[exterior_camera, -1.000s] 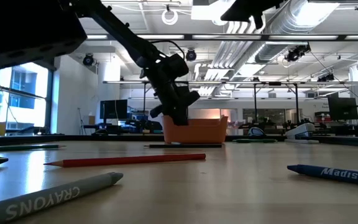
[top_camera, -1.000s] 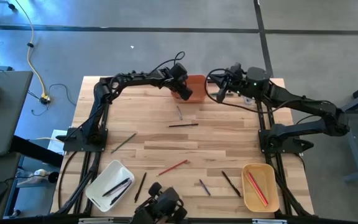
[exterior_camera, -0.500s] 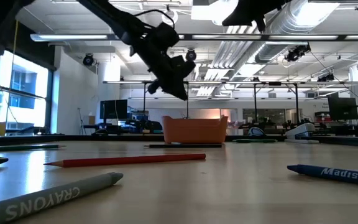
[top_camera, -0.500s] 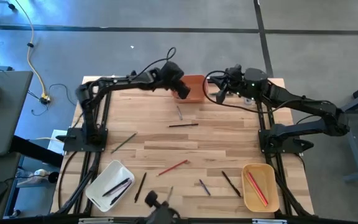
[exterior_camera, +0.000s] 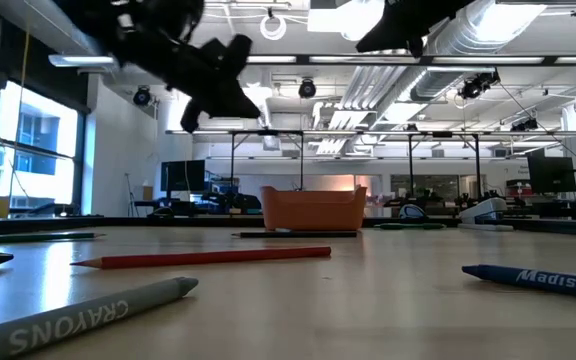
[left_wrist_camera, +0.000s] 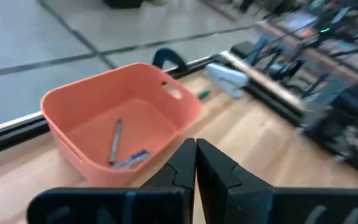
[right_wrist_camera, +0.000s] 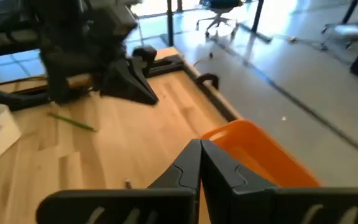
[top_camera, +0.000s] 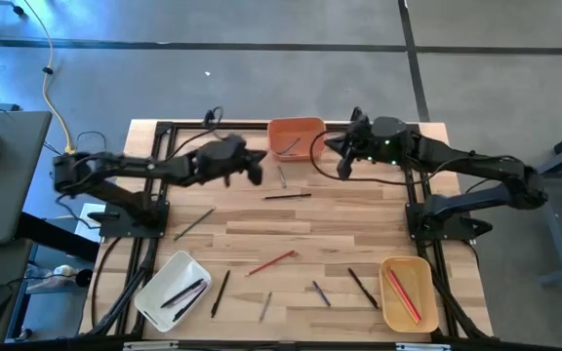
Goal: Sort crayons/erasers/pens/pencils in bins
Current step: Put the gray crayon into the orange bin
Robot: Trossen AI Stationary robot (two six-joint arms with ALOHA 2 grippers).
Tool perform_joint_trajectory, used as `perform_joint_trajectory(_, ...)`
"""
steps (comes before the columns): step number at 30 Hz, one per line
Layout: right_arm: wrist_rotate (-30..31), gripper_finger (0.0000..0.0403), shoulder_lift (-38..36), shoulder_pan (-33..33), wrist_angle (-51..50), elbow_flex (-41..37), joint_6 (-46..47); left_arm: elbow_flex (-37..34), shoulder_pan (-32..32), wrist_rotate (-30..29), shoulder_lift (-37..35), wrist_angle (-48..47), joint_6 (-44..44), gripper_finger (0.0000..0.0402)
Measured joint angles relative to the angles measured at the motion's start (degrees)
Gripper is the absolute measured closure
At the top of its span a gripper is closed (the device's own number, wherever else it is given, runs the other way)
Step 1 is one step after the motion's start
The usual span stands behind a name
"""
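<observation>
High view, from the left: the white bin [top_camera: 171, 289] sits at the table's near-left corner with dark sticks in it. The left gripper [top_camera: 255, 172] hangs over the boards left of the orange bin [top_camera: 295, 137], fingers pressed together and carrying nothing. The orange bin stands at the far edge, and the left wrist view shows a grey stick and a blue crayon [left_wrist_camera: 129, 158] inside. Loose crayons and pencils, among them a red pencil [top_camera: 271, 262], lie scattered across the middle. The right gripper [top_camera: 341, 168] hovers just right of the orange bin, fingers together and empty. The tan-yellow bin [top_camera: 405, 292] at the near-right holds red sticks.
</observation>
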Motion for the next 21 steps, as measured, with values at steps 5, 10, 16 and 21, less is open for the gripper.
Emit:
perform_joint_trajectory(5, 1.04, 0.0403, 5.28, 3.08, 2.4, 0.0, 5.33, -8.89, -2.73, -0.01, -9.52, 3.28, 0.01, 0.0399)
perform_joint_trajectory(10, 5.99, 0.0403, 12.07, 6.05, 2.83, 0.0, 16.7, -14.33, -2.85, 1.36, -18.85, 3.47, 0.73, 0.04)
perform_joint_trajectory(16, 8.8, 0.0403, 19.46, 8.6, 1.56, 0.13, 26.78, -18.44, -1.44, 4.46, -27.27, 2.97, 1.51, 0.0401)
perform_joint_trajectory(21, 6.17, 0.0403, 26.99, 8.7, -2.41, 5.69, 30.57, -19.02, -0.08, 7.48, -30.85, 0.76, 1.51, 0.0401)
